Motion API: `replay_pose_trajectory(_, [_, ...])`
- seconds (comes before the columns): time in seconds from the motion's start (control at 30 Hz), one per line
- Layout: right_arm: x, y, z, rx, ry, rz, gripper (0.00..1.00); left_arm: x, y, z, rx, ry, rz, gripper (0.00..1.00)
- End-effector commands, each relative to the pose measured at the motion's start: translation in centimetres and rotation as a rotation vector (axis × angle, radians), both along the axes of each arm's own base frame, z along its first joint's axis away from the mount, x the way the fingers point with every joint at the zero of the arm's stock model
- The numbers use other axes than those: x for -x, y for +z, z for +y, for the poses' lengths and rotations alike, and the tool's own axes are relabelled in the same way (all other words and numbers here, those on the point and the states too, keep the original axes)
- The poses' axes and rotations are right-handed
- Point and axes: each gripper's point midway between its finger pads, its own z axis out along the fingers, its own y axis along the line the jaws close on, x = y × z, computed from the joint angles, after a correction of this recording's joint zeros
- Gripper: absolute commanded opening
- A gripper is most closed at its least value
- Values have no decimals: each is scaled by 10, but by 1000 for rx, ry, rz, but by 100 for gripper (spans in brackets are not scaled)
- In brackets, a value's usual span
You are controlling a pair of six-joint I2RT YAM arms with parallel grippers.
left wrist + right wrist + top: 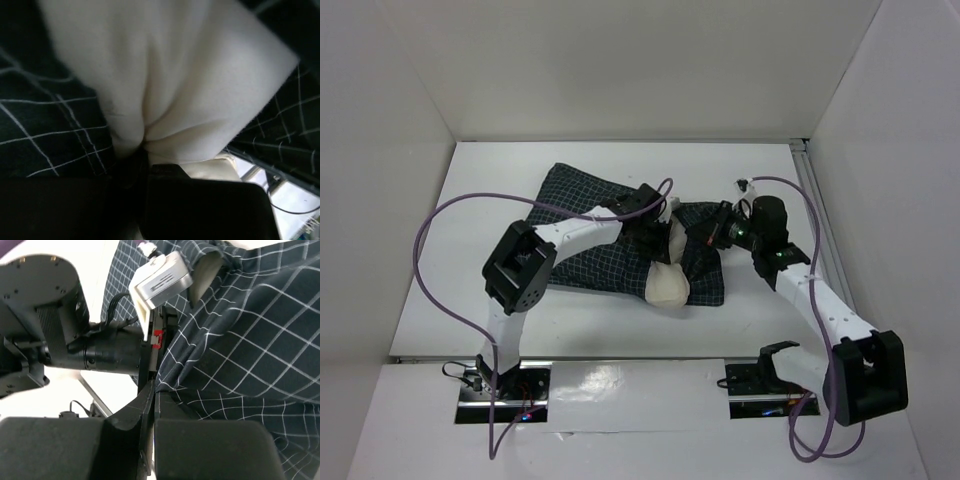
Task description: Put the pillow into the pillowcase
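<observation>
The dark checked pillowcase [590,215] lies rumpled in the middle of the white table. The cream pillow [670,287] bulges out of its near right side, partly covered by the cloth. My left gripper [658,232] is at the pillow's upper part. In the left wrist view it [142,150] is shut on a fold of the pillow [175,75], with pillowcase cloth [45,120] on both sides. My right gripper [705,240] is just right of the pillow. In the right wrist view it [155,390] is shut on a pillowcase [250,340] edge.
The left arm's wrist and white camera [160,282] sit close in front of the right gripper. A metal rail [812,200] runs along the table's right side. White walls enclose the left, back and right. Purple cables [430,250] loop beside both arms.
</observation>
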Motion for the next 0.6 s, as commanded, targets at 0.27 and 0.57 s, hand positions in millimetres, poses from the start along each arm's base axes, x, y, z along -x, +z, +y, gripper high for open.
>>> replay_pose_trajectory(0.27, [-55,20,-38,209,-182,-71,73,-8,2,45,-150,194,99,0])
replay_pose_trajectory(0.57, [-20,-27,-54,293,-260,45,78,-31,32,30,-68,202,73,0])
